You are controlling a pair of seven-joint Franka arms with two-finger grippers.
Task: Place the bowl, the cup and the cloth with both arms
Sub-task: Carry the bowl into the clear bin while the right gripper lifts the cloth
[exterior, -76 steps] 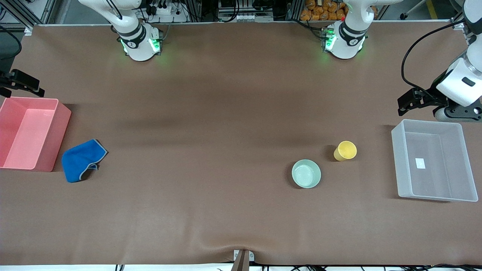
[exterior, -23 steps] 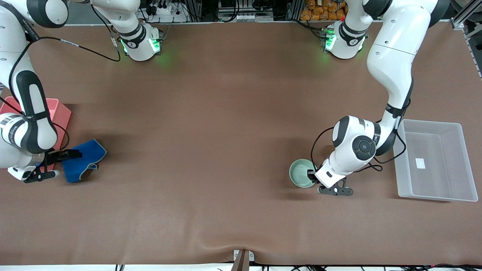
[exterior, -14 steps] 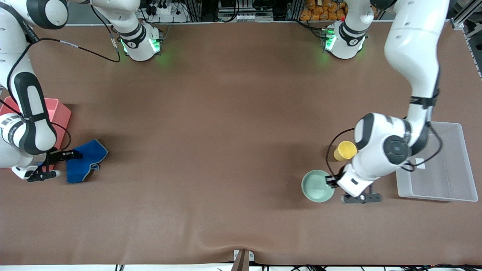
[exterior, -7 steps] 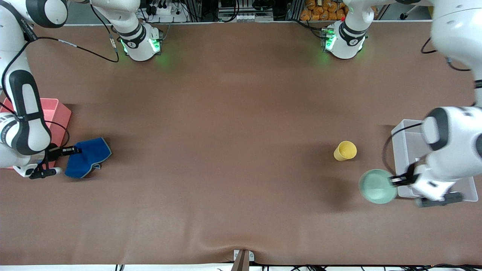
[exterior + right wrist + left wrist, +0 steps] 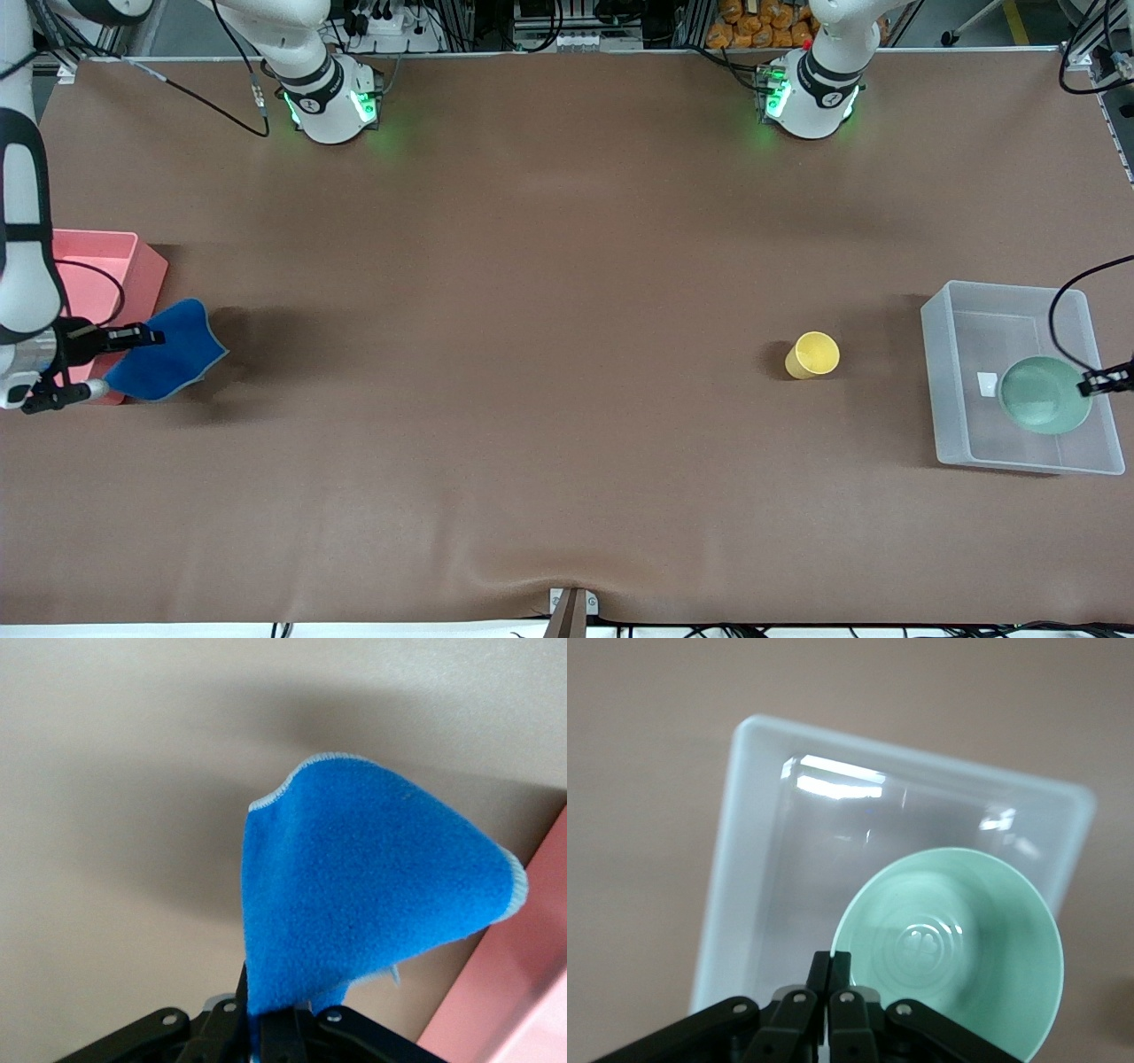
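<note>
mint bowl (image 5: 1044, 407) in left end effector (image 5: 1096, 384) over clear bin (image 5: 939, 390), white label (image 5: 989, 384) unreadable.

the middle of the table (image 5: 532, 292) lies bare from top to bottom of the frame. at right centre only the cup (image 5: 811, 354) stands in the way, well apart from the clear bin (image 5: 941, 390) at the right edge. a pink bin (image 5: 133, 257) sits at the left edge.

A robotics lab: two white robot arm bases (image 5: 330, 105) with green lights are bolted along one edge of a brown-covered table (image 5: 549, 266), and just past that edge stand aluminium framing (image 5: 89, 31), cables and a power strip (image 5: 381, 22).
</note>
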